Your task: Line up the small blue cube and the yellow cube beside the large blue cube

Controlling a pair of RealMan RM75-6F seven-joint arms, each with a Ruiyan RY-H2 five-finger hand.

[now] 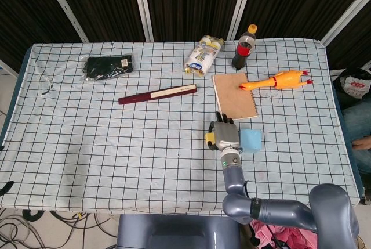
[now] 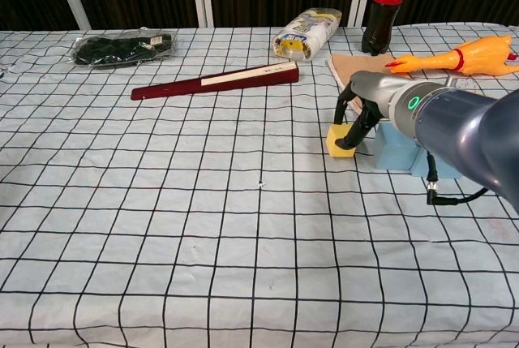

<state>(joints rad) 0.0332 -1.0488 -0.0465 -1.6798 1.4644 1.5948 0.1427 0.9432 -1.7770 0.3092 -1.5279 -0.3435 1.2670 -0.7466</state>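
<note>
We find the right hand (image 2: 362, 113) low over the checked tablecloth (image 2: 203, 202), fingers curled downward and grasping the yellow cube (image 2: 338, 142). The dark fingers (image 2: 354, 128) hold the cube by its near and far faces; the cube's base appears to rest on the cloth, though we cannot tell whether it is fully set down. In the head view the same hand (image 1: 225, 135) covers most of the cube (image 1: 208, 138), which shows only as a yellow edge at the hand's left.

The large blue cube (image 2: 399, 147) stands immediately to the right of the hand, largely behind the wrist and forearm in the chest view; in the head view it (image 1: 251, 140) shows just beside the hand's right edge. The yellow cube stands apart from it, with the fingers in the gap. We cannot make out the small blue cube in either view.

Beyond the hand lies a brown notebook (image 1: 234, 95), with a rubber chicken (image 1: 278, 80) to its right and a cola bottle (image 1: 244, 47) further back. Well to the hand's left lie a dark red folded fan (image 1: 157, 93), a packet of snacks (image 1: 203, 56) and a black bag (image 1: 108, 67).

The left hand appears only at the far left edge of the head view.
</note>
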